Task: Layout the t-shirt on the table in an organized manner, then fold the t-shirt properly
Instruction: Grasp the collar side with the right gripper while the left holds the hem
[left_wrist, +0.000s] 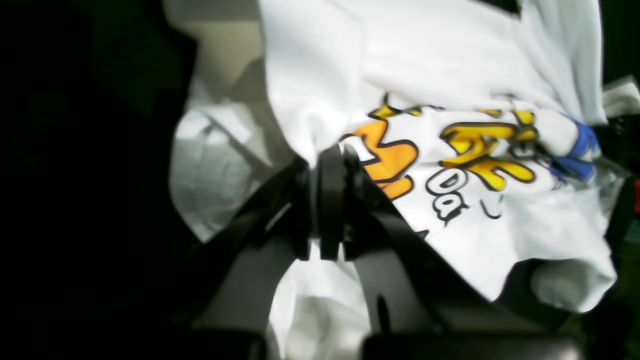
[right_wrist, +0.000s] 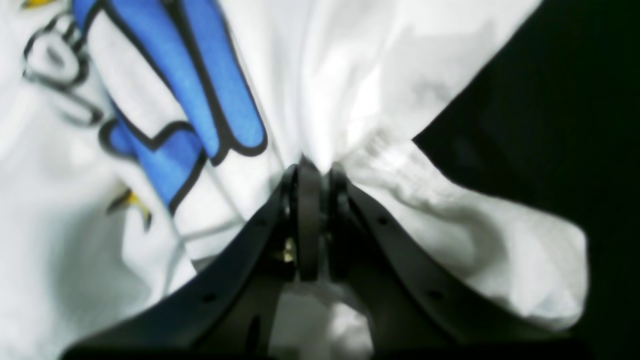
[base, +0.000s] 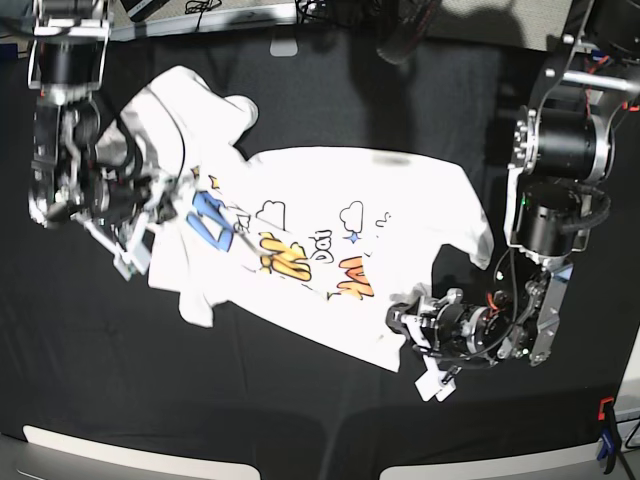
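- Left arm reaches low from the right; its jaws are clamped on the t-shirt near hem.
- Right arm's jaws pinch its far-left bunched cloth.
- Shirt lies print-up, rumpled, mid-surface.

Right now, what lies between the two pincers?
In the base view, only the t-shirt stretches from the right pincer to the left pincer, printed side up.

left gripper clamped, right gripper clamped

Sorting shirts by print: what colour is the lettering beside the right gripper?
Blue, black-outlined lettering; clearest in the right wrist view.
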